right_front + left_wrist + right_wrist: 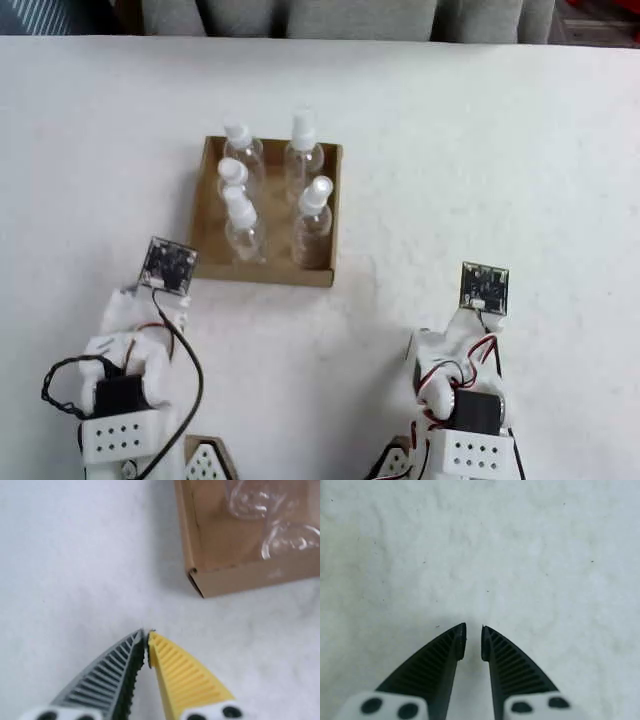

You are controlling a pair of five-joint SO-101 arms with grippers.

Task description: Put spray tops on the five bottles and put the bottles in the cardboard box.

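The cardboard box (207,222) lies on the white table just left of centre. Several clear bottles (304,155) stand upright inside it, each with a white spray top (318,190). My left gripper (146,633), with one grey and one yellow finger, is shut and holds nothing; it hovers over bare table just short of the box's near left corner (196,582). Clear bottle bases (290,537) show inside the box. My right gripper (473,631), with black fingers, is shut to a thin slit and holds nothing. It is over bare table, to the right of the box and nearer the front edge.
Both arms sit drawn back at the table's front edge, the left arm (130,375) below the box's left corner, the right arm (462,395) well to its right. Grey chair backs (350,18) line the far edge. White table surface surrounds the box.
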